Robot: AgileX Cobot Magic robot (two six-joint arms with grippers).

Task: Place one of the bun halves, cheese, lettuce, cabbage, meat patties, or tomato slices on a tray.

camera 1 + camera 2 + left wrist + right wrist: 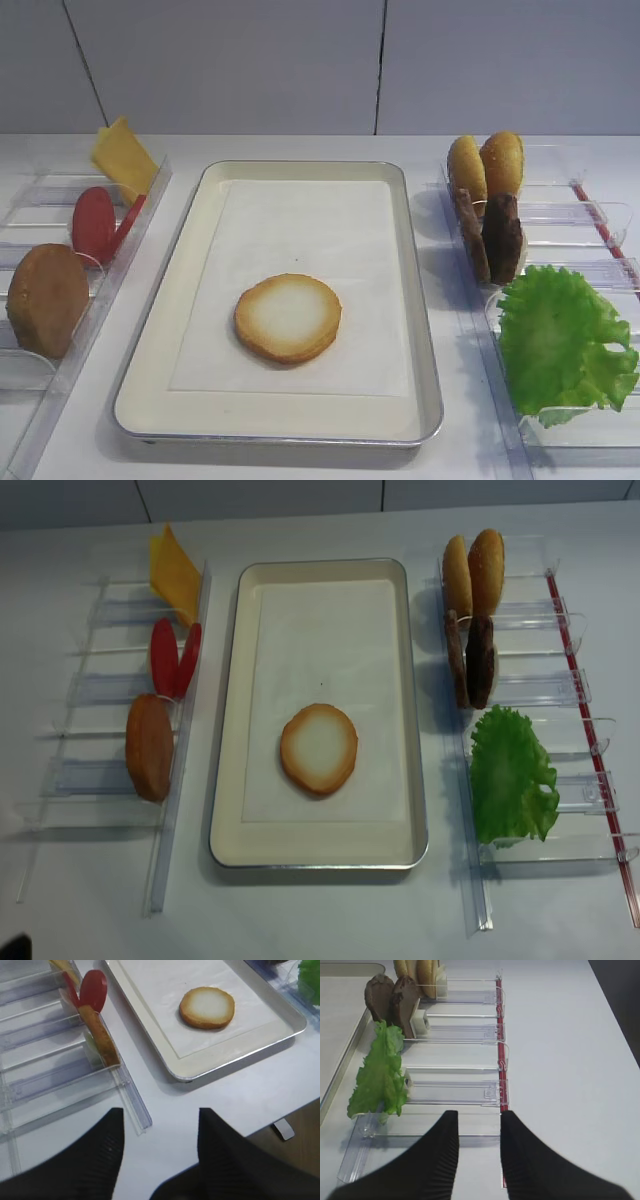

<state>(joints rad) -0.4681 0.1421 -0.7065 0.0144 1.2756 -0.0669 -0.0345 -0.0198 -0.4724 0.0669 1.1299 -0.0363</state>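
One bun half [288, 317] lies cut face up on the paper liner of the silver tray [140, 370]. A second bun half [47, 298] stands on edge in the left bins, behind it the tomato slices [93, 224] and cheese [122, 155]. On the right stand the meat patties [500, 237] and the lettuce [560, 340]. The cabbage is out of view. My left gripper [160, 1112] hangs open and empty over the bare table, near the tray's [240, 1050] front left corner. My right gripper [478, 1114] is open and empty, just before the lettuce [382, 1077] bin.
Clear plastic bins [100, 690] flank the tray on both sides. Two small golden speckled buns [485, 165] stand at the back right. A red strip [501, 1060] runs along the right bins' outer edge. The table's front edge [300, 1110] is close to the left gripper.
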